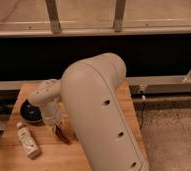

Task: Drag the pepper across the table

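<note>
A: Where is the gripper point(59, 128) now?

B: It hangs low over the light wooden butcher-block table point(106, 100), a little left of the middle, under the small cream-white wrist of the arm. The big cream-white rounded arm link point(101, 115) fills the centre and hides much of the table on the right.

A: And the small slim dark red-brown chili-shaped pepper point(62, 135)?

B: It is at the tips of the gripper, tilted, its far end toward the left and its near end toward the right.

A: Does the gripper hold the pepper?

B: I cannot tell. The tips are dark and they merge with the pepper, so I cannot say what they do.

A: Which containers are there?

B: A dark round bowl-like object point(31, 111) stands near the left edge, just left of the wrist. What is inside it, I cannot see. A small white bottle lies on its side nearer to us, left of the pepper and apart from it.

A: And behind the table?

B: A long grey rail point(164, 84), then a dark band.
</note>
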Controlling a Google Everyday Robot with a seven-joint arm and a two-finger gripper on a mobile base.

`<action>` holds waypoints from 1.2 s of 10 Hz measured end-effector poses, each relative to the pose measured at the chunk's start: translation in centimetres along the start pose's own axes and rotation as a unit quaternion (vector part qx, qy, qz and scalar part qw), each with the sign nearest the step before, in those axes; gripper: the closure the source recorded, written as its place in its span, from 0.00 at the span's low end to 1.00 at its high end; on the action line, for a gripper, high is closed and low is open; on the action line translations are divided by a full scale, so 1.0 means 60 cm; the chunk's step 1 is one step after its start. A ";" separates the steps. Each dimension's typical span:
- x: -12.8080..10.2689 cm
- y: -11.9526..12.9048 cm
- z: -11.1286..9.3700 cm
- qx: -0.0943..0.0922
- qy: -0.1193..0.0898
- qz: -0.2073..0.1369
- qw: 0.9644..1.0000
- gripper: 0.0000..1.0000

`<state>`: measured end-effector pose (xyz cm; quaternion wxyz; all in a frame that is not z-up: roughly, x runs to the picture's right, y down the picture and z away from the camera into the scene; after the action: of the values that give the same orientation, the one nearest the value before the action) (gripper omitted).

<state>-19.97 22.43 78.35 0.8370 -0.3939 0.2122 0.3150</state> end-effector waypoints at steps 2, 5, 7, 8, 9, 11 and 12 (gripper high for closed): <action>-0.008 -0.005 -0.010 -0.003 -0.010 -0.006 1.000 1.00; -0.025 0.026 -0.026 -0.015 -0.022 -0.042 0.999 1.00; -0.052 0.073 -0.034 -0.014 -0.025 -0.078 0.997 1.00; -0.063 0.092 -0.037 -0.013 -0.026 -0.095 0.995 1.00; -0.072 0.102 -0.040 -0.011 -0.027 -0.106 0.994 1.00; -0.103 0.131 -0.051 -0.003 -0.031 -0.136 0.990 1.00; -0.111 0.136 -0.054 -0.002 -0.033 -0.144 0.989 1.00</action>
<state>-30.72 21.51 76.13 0.8796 -0.4110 0.1248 0.2046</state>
